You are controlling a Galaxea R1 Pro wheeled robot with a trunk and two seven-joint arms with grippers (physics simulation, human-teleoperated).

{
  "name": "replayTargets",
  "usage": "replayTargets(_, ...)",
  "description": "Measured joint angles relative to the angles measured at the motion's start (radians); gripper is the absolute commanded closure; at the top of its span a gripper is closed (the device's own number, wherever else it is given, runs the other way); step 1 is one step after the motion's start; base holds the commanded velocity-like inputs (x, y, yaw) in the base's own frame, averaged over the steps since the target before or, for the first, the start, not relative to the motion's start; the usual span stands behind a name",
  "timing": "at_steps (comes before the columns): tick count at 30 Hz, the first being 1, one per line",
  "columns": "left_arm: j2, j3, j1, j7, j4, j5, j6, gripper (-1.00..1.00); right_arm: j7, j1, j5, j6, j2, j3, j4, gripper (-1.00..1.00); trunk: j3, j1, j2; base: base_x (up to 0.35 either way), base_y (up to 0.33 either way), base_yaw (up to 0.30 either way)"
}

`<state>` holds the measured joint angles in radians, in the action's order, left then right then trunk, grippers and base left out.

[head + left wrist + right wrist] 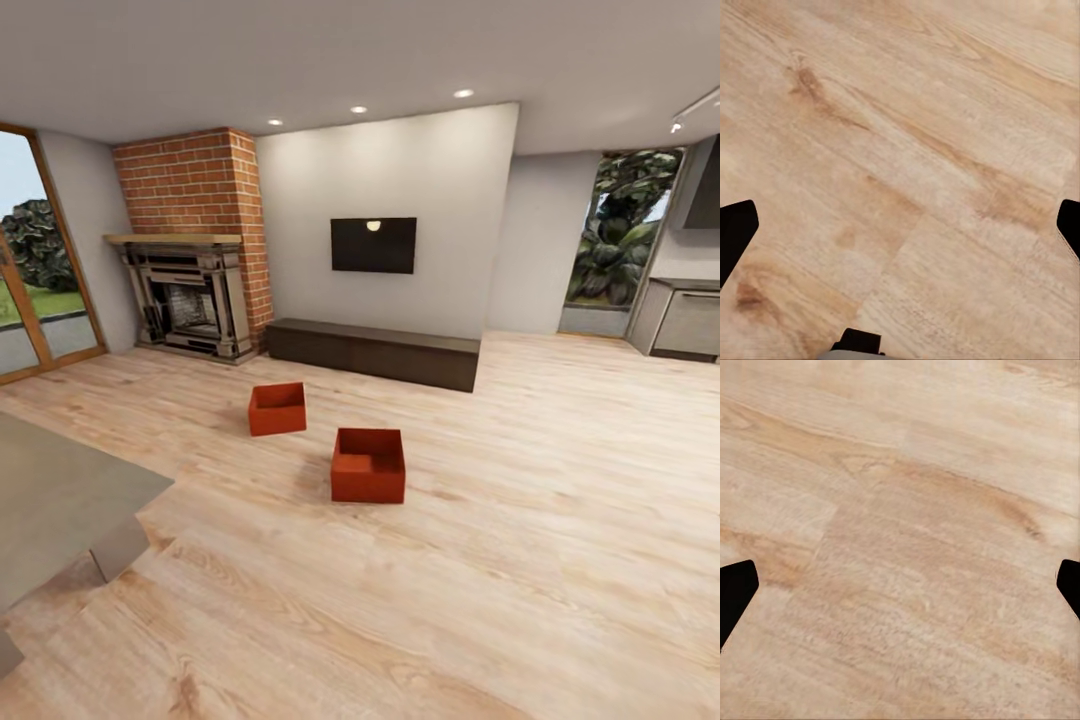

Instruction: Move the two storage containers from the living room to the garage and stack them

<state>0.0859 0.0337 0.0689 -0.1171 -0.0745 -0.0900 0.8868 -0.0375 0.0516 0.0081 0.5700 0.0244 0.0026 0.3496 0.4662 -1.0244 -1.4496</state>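
I am in the living room. Two alike orange-red storage containers stand open-topped on the light wood plank floor ahead of me. The nearer container (pixel 368 466) sits near the middle of the head view. The farther container (pixel 277 408) lies to its left, closer to the long dark cabinet. They are apart, not touching. My left gripper (pixel 900 229) is open, its black fingertips (pixel 735 232) spread wide over bare planks. My right gripper (pixel 900 589) is open too, its fingertips (pixel 733 589) far apart above bare wood. Nothing is held.
A red brick chimney with a grey fireplace (pixel 190 295) stands at the back left. A black TV (pixel 373 245) hangs above the long dark low cabinet (pixel 372 352). A grey table or counter corner (pixel 60 505) juts in at near left. A glass door (pixel 30 270) is at far left.
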Motion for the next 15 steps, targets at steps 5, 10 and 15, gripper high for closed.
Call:
replayTargets(5,0.000,0.000,0.000,0.001,0.000,0.000,0.000,-1.00,0.000,0.000,0.000,0.000,0.000,0.000,0.000,-1.00,0.000,0.000,0.000,0.334,0.000,0.000)
replayTargets(10,0.000,0.000,0.000,0.001,0.000,0.000,0.001,-1.00,0.000,0.000,0.000,0.000,0.000,0.000,0.000,-1.00,0.000,0.000,0.000,0.334,0.000,0.000)
replayTargets(15,0.000,0.000,0.000,0.001,0.000,0.000,0.001,-1.00,0.000,0.000,0.000,0.000,0.000,0.000,0.000,-1.00,0.000,0.000,0.000,0.334,0.000,0.000)
